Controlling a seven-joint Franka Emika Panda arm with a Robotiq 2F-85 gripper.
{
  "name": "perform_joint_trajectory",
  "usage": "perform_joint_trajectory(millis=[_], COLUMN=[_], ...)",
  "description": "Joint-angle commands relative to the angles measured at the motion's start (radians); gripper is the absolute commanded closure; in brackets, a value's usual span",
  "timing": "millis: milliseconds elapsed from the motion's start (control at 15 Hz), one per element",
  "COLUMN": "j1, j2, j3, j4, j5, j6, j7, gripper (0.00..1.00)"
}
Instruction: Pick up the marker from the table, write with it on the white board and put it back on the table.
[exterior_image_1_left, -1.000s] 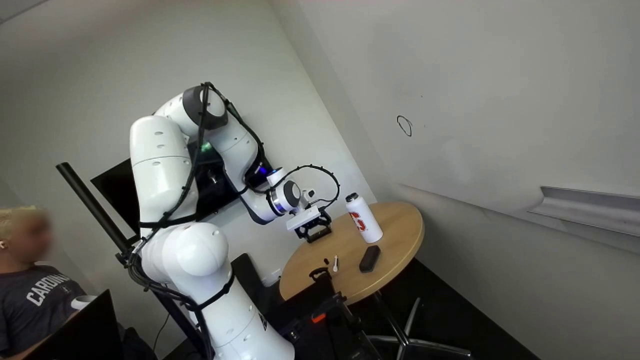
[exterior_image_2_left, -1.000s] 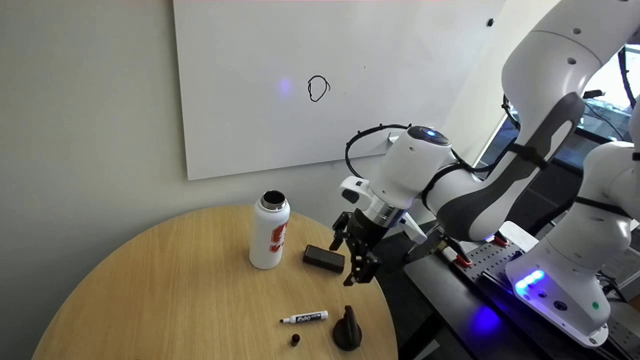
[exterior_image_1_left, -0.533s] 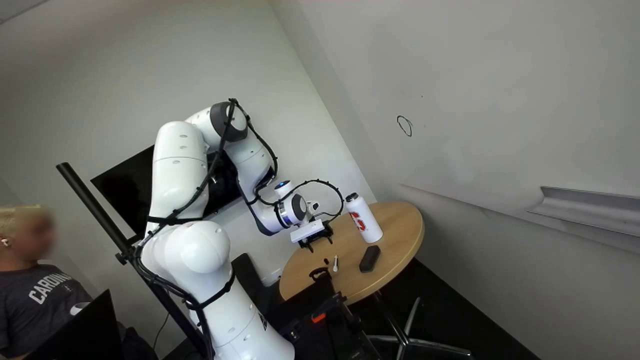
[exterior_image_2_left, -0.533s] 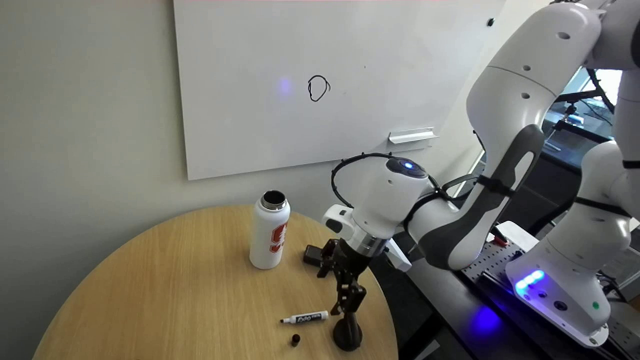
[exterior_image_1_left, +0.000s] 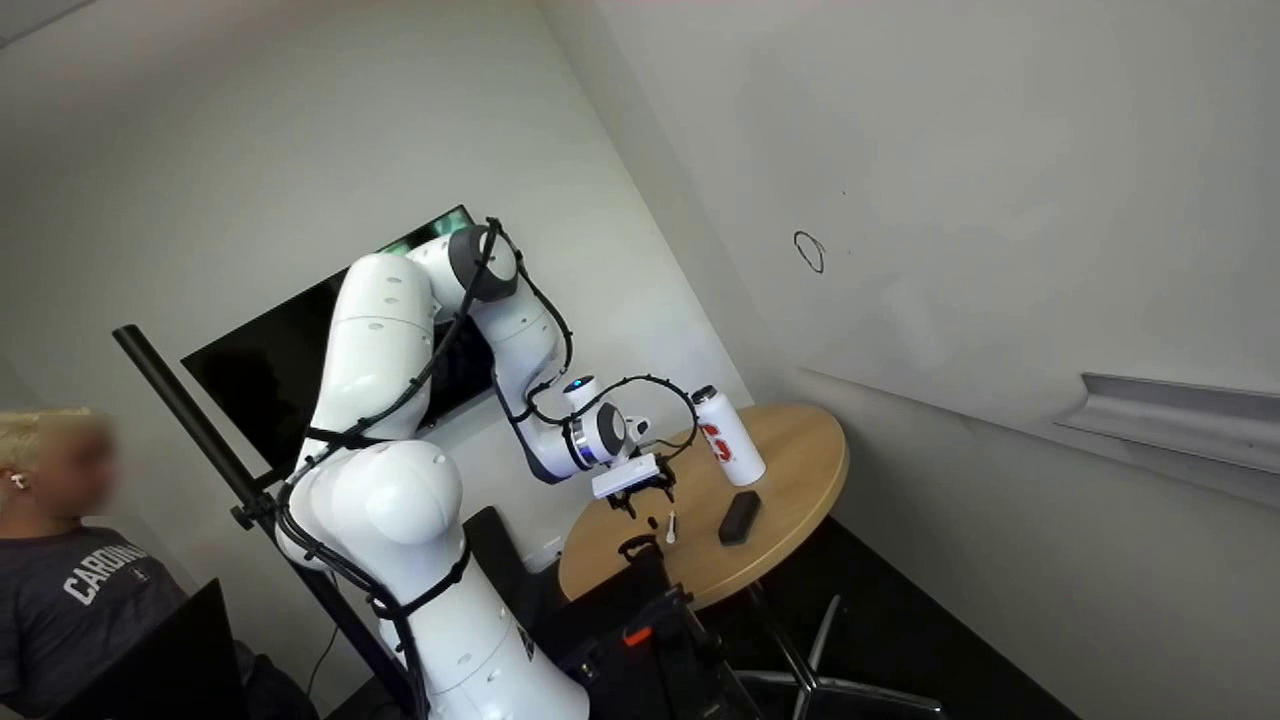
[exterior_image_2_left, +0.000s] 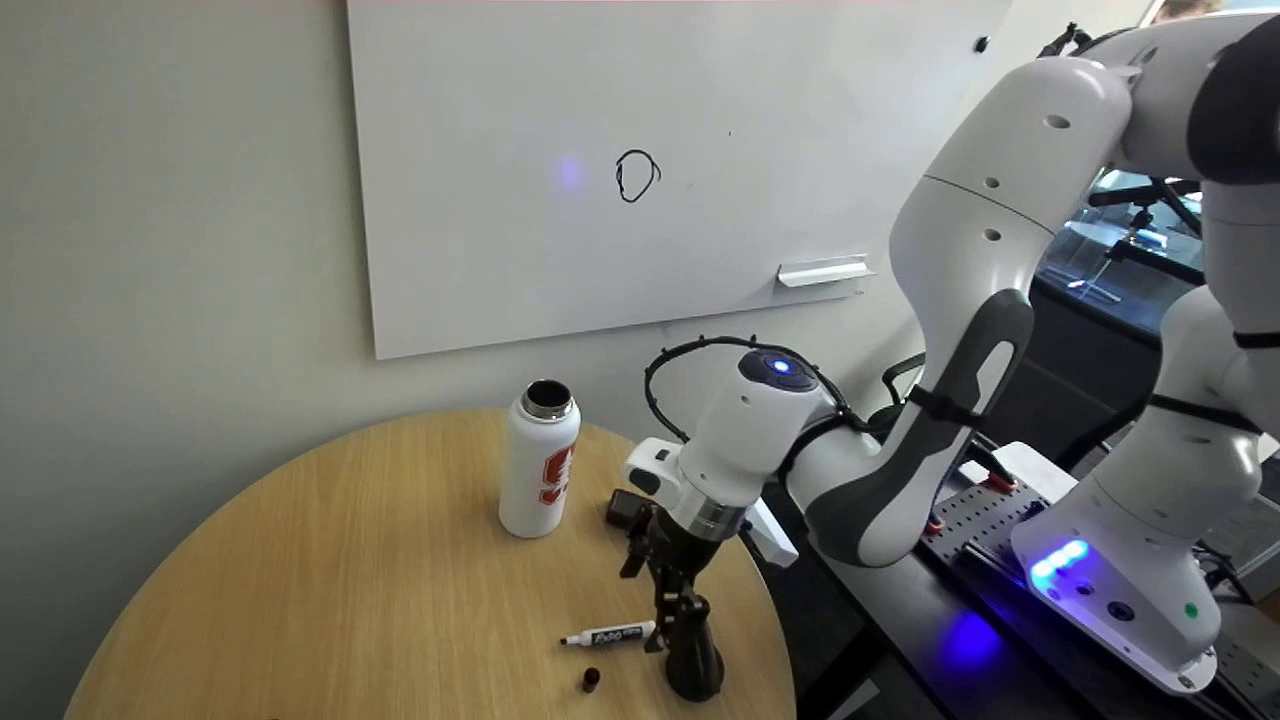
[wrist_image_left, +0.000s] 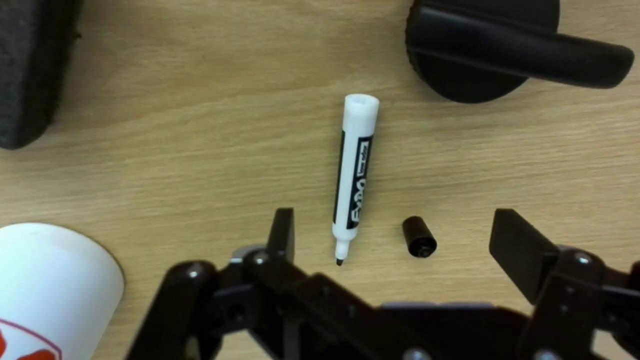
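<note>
The marker (wrist_image_left: 352, 170) is a white pen with a dark label and an uncapped dark tip. It lies flat on the light-brown round table (exterior_image_2_left: 350, 560), and it also shows in both exterior views (exterior_image_1_left: 671, 527) (exterior_image_2_left: 605, 635). My gripper (wrist_image_left: 392, 225) is open and empty above the table. In the wrist view the marker's tip end and a small dark cap (wrist_image_left: 419, 237) appear between the fingers, with the marker nearer the left finger. In an exterior view the gripper (exterior_image_2_left: 642, 610) overlaps the marker's blunt end. The white board (exterior_image_2_left: 500, 200) bears a dark drawn loop (exterior_image_2_left: 637, 177).
A white bottle (exterior_image_2_left: 538, 465) with a red logo stands upright on the table. A dark block (exterior_image_1_left: 740, 517) lies near it. A round black object with a handle (wrist_image_left: 480, 50) sits close to the marker's blunt end. A grey ledge (exterior_image_2_left: 825, 272) is on the board's lower edge.
The arm has reached lower and farther over the table, bringing the open gripper down towards the marker and the black handled object. The marker, cap and bottle have not moved.
</note>
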Motion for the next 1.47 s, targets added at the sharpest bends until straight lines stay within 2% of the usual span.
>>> perform_joint_trajectory(millis=[0, 1133, 1200, 1267, 1400], j1=[0.019, 0.035, 0.037, 0.04, 0.044], j2=[0.046, 0.144, 0.147, 0.149, 0.15], j3=[-0.022, -0.051, -0.055, -0.059, -0.064], j4=[0.034, 0.085, 0.087, 0.089, 0.089], j5=[0.01, 0.016, 0.014, 0.014, 0.014], j6=[0.028, 0.048, 0.049, 0.045, 0.046], j7=[-0.001, 0.001, -0.001, 0.0, 0.001], gripper=[0.0, 0.0, 0.25, 0.26, 0.41])
